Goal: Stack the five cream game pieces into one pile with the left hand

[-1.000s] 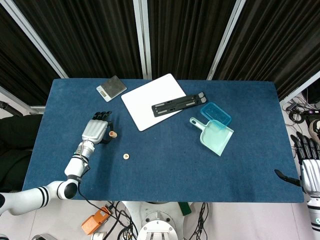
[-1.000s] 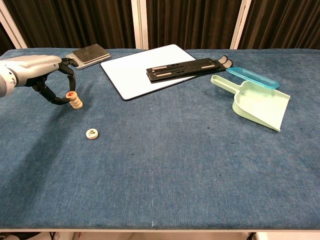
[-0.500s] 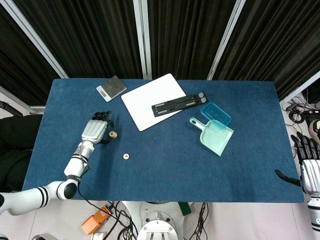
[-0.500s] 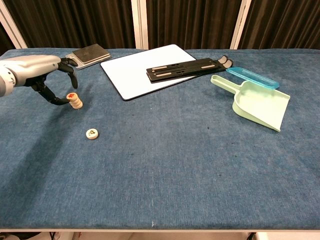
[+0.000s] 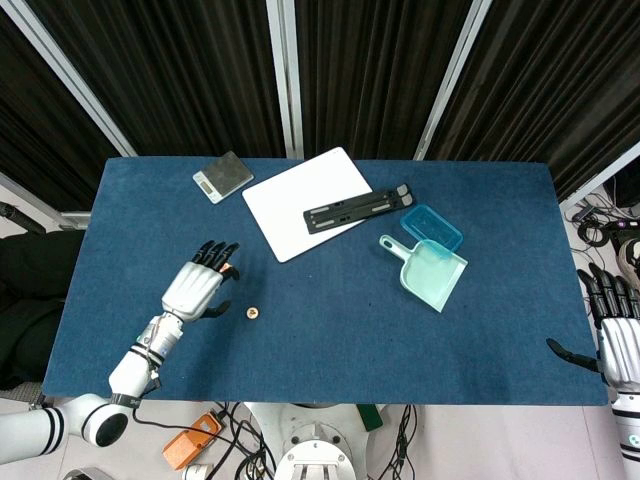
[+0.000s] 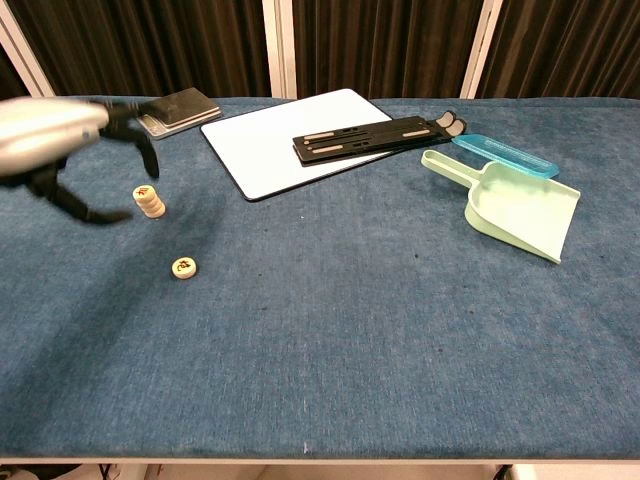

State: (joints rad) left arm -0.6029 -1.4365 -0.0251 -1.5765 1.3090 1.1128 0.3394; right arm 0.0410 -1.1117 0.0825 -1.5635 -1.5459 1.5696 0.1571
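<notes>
A short pile of cream game pieces (image 6: 149, 201) with a red mark on top stands on the blue table (image 6: 350, 300) at the left. In the head view the pile (image 5: 229, 269) shows just past my left hand's fingertips. One more cream piece (image 6: 184, 267) (image 5: 252, 313) lies flat alone, nearer the front edge. My left hand (image 5: 200, 286) hovers beside the pile with its fingers spread and holds nothing. In the chest view the left hand (image 6: 55, 140) is blurred and apart from the pile. My right hand (image 5: 619, 340) hangs off the table's right edge, fingers apart and empty.
A grey scale (image 5: 222, 176) sits at the back left. Beside it lies a white board (image 5: 290, 205) with a black stand (image 5: 355, 208) on it. A pale green dustpan (image 5: 432, 272) and a blue lid (image 5: 432, 226) lie to the right.
My left hand has let go of the piece it set on top of the pile. It has drawn back toward the front edge, and the pile stands by itself.
</notes>
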